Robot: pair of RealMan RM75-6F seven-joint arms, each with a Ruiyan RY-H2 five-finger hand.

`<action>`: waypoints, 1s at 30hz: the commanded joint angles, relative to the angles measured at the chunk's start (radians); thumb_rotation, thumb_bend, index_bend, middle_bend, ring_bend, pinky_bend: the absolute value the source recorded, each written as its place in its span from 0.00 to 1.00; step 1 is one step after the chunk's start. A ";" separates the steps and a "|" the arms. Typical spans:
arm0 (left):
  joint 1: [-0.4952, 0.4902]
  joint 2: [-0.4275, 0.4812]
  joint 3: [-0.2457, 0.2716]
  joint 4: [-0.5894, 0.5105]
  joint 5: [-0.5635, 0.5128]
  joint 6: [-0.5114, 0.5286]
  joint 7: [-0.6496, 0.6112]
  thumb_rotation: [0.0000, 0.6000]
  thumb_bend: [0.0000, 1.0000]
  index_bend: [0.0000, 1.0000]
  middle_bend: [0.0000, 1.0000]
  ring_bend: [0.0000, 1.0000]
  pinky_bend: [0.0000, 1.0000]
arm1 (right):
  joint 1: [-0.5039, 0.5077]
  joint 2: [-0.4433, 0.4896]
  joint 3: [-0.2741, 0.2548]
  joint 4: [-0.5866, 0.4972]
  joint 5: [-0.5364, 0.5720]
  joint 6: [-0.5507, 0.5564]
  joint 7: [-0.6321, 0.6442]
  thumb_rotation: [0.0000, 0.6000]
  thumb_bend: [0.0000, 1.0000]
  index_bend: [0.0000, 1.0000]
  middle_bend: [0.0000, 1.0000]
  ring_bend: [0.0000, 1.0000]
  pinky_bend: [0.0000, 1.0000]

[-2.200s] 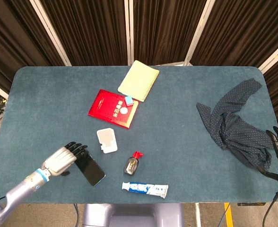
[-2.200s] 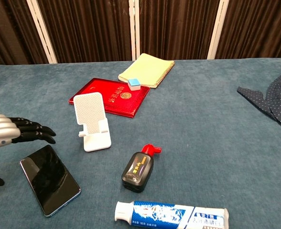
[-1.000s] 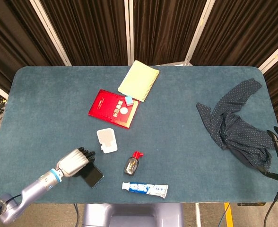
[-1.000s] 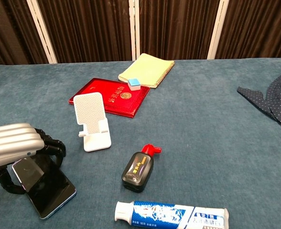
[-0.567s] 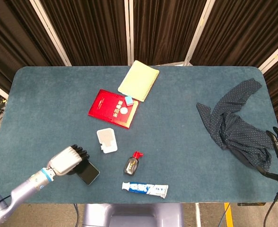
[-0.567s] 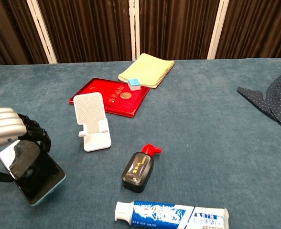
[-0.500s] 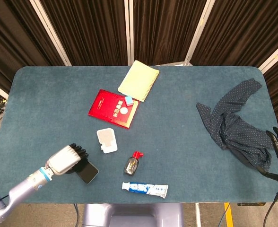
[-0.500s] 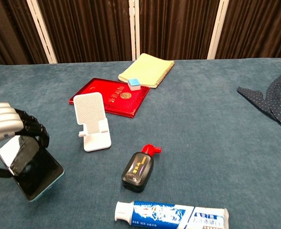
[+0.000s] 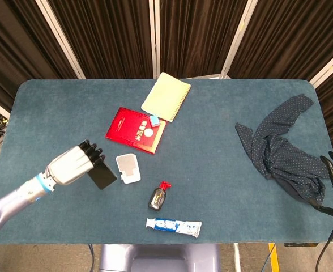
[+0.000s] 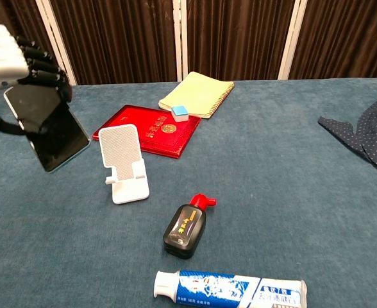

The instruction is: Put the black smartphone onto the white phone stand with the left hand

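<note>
1. The left hand (image 10: 12,61) grips the black smartphone (image 10: 47,125) up off the tabletop (image 10: 272,192), tilted, over the left part.
2. The white phone stand (image 10: 124,163) sits just right of it, upright.
3. A red booklet (image 10: 153,131) lies behind the stand, an ink bottle (image 10: 185,228) and a toothpaste tube (image 10: 230,290) toward the near edge.

The table (image 9: 223,187) is covered in plain teal-blue felt. The smartphone (image 10: 50,131) is glossy black with a light blue edge. The phone stand (image 10: 123,163) is white, its back plate dotted with fine perforations. The booklet (image 9: 135,130) is red with gold lettering and a round emblem. The small eraser (image 10: 179,111) is light blue over white. The notebook (image 9: 166,96) is pale yellow. The ink bottle (image 10: 185,230) is black with a red cap. The toothpaste tube (image 9: 173,226) is white and blue. The cloth (image 9: 280,150) is navy with small white dots. The left hand (image 9: 74,165) is silver with black fingers (image 10: 42,66). The curtains (image 9: 195,34) are dark brown between white posts.
</note>
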 commanded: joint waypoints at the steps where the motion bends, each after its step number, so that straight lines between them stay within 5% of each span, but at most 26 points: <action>1: -0.113 0.021 -0.050 0.008 0.057 -0.088 0.114 1.00 0.00 0.54 0.44 0.43 0.38 | 0.000 0.002 0.003 0.006 0.009 -0.004 0.012 1.00 0.00 0.00 0.00 0.00 0.00; 8: -0.229 0.009 -0.073 -0.017 0.093 -0.252 0.282 1.00 0.00 0.55 0.44 0.43 0.38 | -0.001 0.008 0.009 0.022 0.021 -0.007 0.051 1.00 0.00 0.00 0.00 0.00 0.00; 30: -0.287 -0.025 -0.085 -0.151 -0.013 -0.474 0.516 1.00 0.00 0.55 0.44 0.43 0.38 | -0.003 0.016 0.009 0.037 0.012 -0.007 0.104 1.00 0.00 0.00 0.00 0.00 0.00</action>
